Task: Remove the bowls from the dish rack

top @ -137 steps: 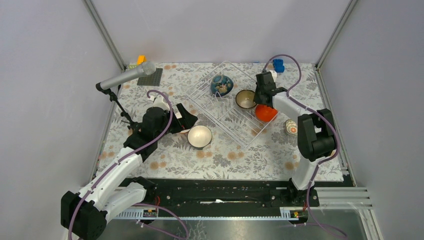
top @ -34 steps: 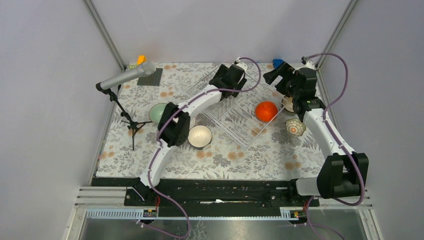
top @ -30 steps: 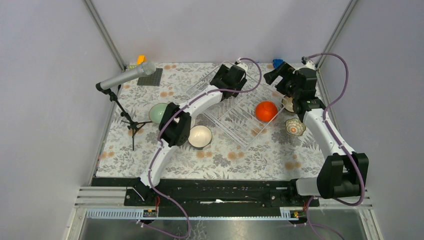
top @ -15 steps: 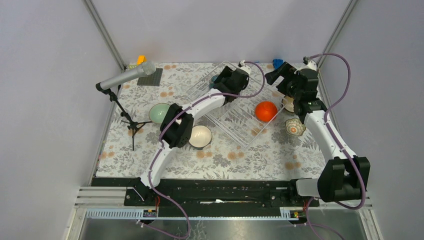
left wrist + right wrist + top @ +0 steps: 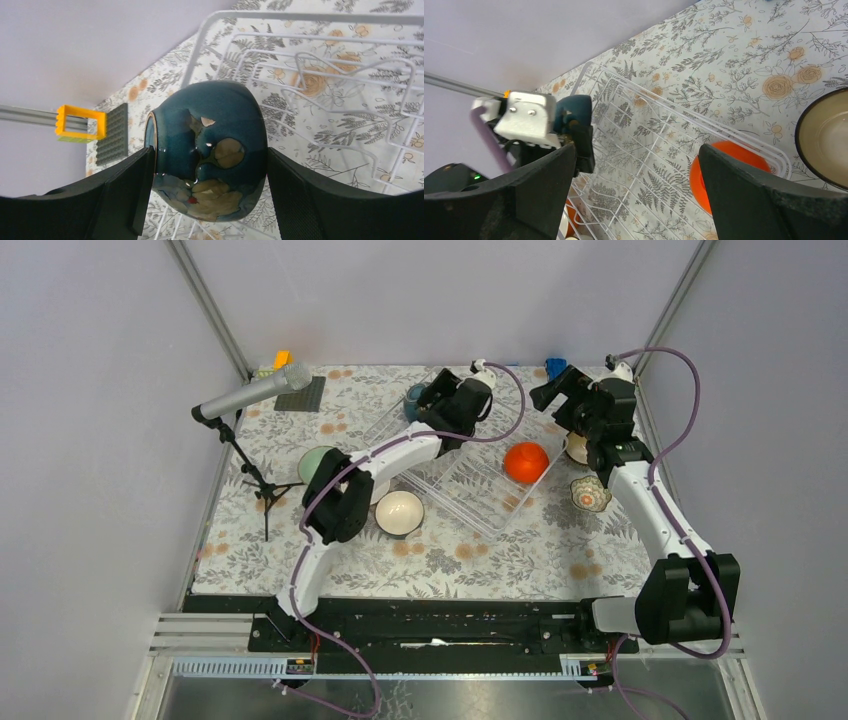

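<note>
Floral worktop (image 5: 470,550), dish rack (image 5: 320,16) toward the back. Left tool (image 5: 212,210) is clamped on the dark blue bowl (image 5: 210,145), tipped sideways above the rack wires. Glossy round sides, so I'd guess it could slip out. Right tool (image 5: 636,195) gapes wide, empty.

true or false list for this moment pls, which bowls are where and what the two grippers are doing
1. The left gripper has the blue bowl clamped between its fingers. True.
2. The orange bowl sits on the table, outside the dish rack. False: it lies inside the dish rack, near its right side.
3. The right gripper is open and holds nothing. True.
4. The green bowl is in the dish rack. False: it is out on the table, left of the rack.
</note>
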You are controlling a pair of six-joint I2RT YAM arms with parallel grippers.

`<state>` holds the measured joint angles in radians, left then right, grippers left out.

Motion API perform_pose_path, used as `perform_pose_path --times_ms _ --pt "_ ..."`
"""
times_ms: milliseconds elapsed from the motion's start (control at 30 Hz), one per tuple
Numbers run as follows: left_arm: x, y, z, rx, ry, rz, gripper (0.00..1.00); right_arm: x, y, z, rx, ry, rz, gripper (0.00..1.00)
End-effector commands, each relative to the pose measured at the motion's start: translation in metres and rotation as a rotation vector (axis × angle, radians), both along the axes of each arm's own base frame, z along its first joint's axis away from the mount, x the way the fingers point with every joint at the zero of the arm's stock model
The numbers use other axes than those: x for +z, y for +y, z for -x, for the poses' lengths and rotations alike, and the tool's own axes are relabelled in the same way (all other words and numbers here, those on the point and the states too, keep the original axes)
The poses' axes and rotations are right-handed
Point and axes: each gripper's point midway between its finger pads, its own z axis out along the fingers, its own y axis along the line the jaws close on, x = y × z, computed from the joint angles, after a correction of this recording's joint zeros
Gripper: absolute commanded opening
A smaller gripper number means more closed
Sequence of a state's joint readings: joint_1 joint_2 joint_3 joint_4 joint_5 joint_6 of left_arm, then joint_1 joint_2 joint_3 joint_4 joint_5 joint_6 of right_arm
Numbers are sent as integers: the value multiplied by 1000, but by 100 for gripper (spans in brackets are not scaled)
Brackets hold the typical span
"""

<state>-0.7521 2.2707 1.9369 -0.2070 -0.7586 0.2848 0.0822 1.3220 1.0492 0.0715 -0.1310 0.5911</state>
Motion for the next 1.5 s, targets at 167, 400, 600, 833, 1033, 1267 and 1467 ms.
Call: perform_pose_path --times_ms 167,400,600,833,1033,1267,1467 --pt "128 10 23 28 -212 280 26 22 -6 6 -13 -60 24 100" --pt "115 -4 47 -43 -83 481 26 23 -5 12 -7 -57 29 100" --pt "80 7 53 -1 22 537 25 24 -7 18 -5 -53 37 100" --pt "73 14 56 -56 32 401 82 24 -4 21 13 -49 40 100" --pt "42 1 44 -105 104 281 99 24 -3 20 18 -50 42 100" --pt "-3 -17 32 -161 270 164 99 24 -4 20 18 -51 51 100" --pt "-13 -20 22 -164 273 135 99 24 -4 19 17 -51 55 100"
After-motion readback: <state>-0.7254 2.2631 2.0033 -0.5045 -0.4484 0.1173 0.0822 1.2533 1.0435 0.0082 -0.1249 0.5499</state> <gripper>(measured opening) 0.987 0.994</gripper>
